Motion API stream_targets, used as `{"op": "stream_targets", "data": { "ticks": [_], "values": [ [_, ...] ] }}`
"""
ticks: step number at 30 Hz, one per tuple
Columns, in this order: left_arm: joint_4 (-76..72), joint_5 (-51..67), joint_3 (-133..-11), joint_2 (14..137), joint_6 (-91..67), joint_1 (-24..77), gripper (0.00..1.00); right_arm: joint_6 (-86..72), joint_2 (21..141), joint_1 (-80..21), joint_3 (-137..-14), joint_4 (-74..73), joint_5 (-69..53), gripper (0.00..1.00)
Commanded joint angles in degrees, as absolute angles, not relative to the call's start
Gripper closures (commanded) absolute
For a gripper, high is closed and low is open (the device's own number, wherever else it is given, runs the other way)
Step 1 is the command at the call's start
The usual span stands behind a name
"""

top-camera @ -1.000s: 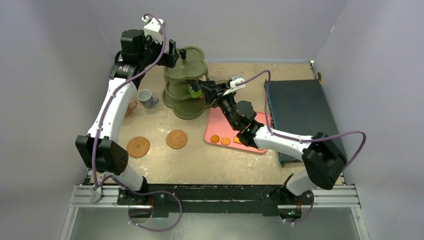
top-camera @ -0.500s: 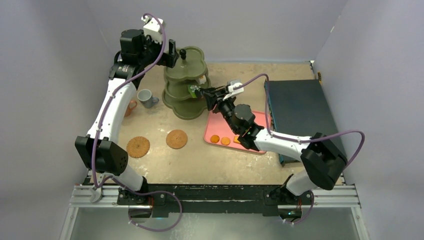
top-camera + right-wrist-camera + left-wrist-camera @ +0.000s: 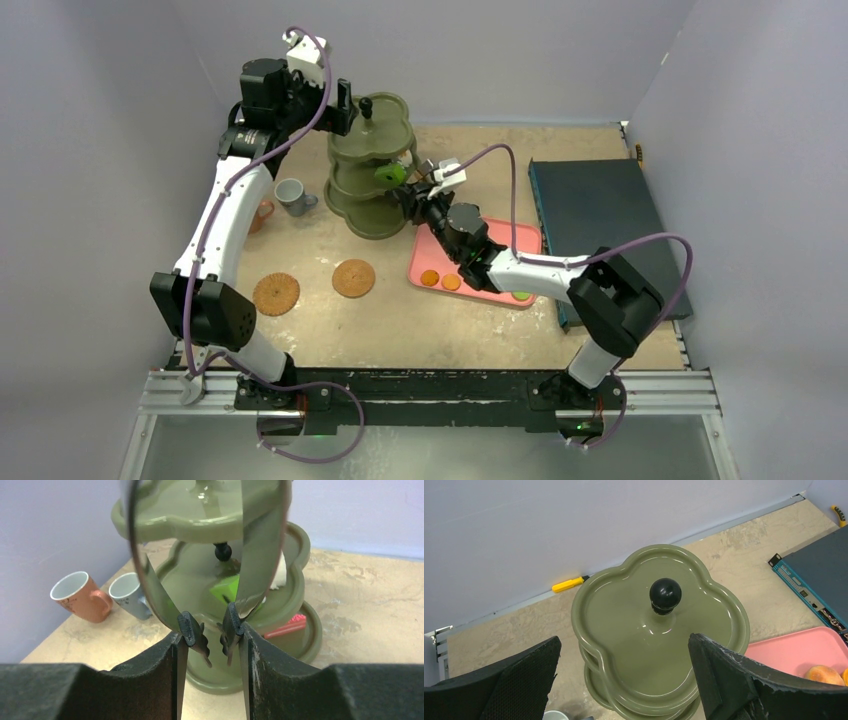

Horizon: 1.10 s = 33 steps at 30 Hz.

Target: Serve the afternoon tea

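Observation:
The olive three-tier stand (image 3: 372, 170) stands at the back centre. My left gripper (image 3: 345, 105) hangs open and empty over its top tier (image 3: 624, 625), fingers to the left of the black knob (image 3: 665, 594). My right gripper (image 3: 412, 190) is shut on the shiny metal tongs (image 3: 192, 630), right at the stand's right side. The tong tips are slightly apart with nothing between them. A green pastry (image 3: 387, 174) sits on the middle tier (image 3: 225, 587), next to a cream one (image 3: 280, 572). A pink pastry (image 3: 285, 626) lies on the bottom tier.
The terracotta cup (image 3: 262, 213) and the grey-blue cup (image 3: 292, 195) stand left of the stand. Two brown coasters (image 3: 276, 293) (image 3: 353, 278) lie nearer. The pink tray (image 3: 440, 250) holds orange pastries (image 3: 430, 277) and a green one (image 3: 521, 296). A dark box (image 3: 600, 220) is at the right.
My right gripper has moved down at the stand with the tongs, and the green pastry now sits on the middle tier. The left arm has not moved.

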State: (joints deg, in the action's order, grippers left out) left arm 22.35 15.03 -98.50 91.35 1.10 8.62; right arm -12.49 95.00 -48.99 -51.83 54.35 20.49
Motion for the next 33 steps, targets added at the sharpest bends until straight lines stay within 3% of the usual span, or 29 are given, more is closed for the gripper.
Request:
{"op": "stream_targets", "data": {
  "ticks": [1,15,33],
  "values": [
    [20.76,15.46,-99.42,89.89,0.44,8.00,0.01,-10.54,94.95,-49.16,-56.31,58.89,21.28,0.58],
    [20.84,16.08,-98.76,89.53,0.42,7.95,0.01,-9.98,86.32,-48.99,-48.46,57.14,25.00,0.59],
    [27.87,17.92,-100.25,86.74,0.86,7.56,0.01,-19.43,58.20,-48.57,-25.14,32.27,46.72,0.56]
  ]
}}
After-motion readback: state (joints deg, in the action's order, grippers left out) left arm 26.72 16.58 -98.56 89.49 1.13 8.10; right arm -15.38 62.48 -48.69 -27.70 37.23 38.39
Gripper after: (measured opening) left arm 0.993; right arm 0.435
